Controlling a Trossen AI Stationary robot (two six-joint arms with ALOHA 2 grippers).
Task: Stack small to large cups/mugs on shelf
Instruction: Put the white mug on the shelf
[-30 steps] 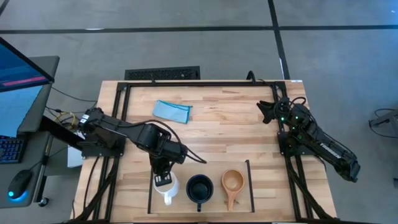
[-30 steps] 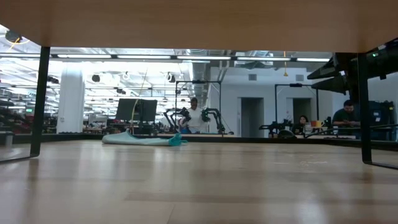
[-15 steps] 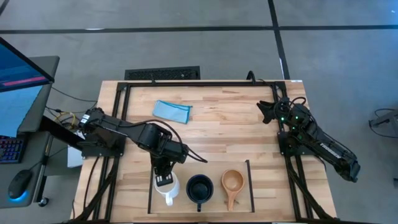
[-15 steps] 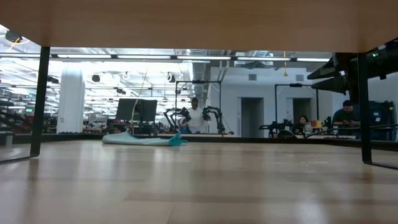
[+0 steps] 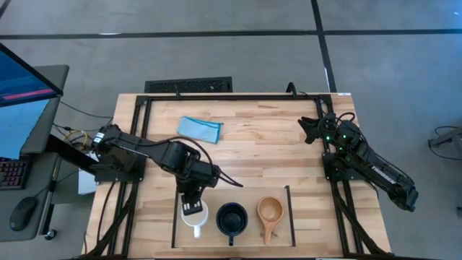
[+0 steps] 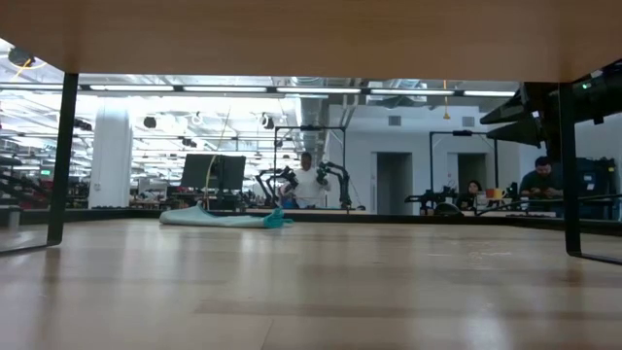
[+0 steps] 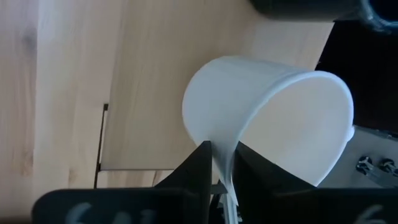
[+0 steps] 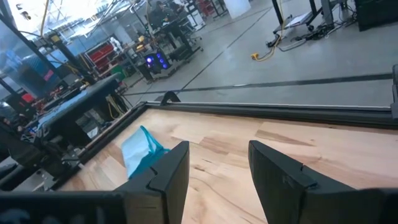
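Note:
The white mug (image 5: 193, 219) is at the left end of the shelf (image 5: 290, 209), a black-railed frame at the table's near edge. The dark mug (image 5: 231, 218) stands in the middle and the tan wooden cup (image 5: 269, 210) on the right, its handle toward the near edge. My left gripper (image 5: 191, 209) is shut on the white mug (image 7: 267, 118) from above. My right gripper (image 5: 310, 128) is open and empty at the table's far right (image 8: 217, 174). My left gripper pinches the white mug's wall at the rim (image 7: 221, 149), one finger inside the mug and one outside. The fingers (image 7: 198, 163) come from above, pointing down. The mug looks tilted in the wrist view. I cannot tell whether its base rests on the wood.
A folded light-blue cloth (image 5: 200, 128) lies at the far left of the table and also shows in the low view (image 6: 224, 218) and the right wrist view (image 8: 140, 149). The dark mug (image 7: 305, 6) stands close beside the white one. Bare wood lies between cloth and shelf.
My left gripper has shifted slightly toward the table's right edge with the white mug. The mug's handle, which sticks out toward the near edge, still shows from above.

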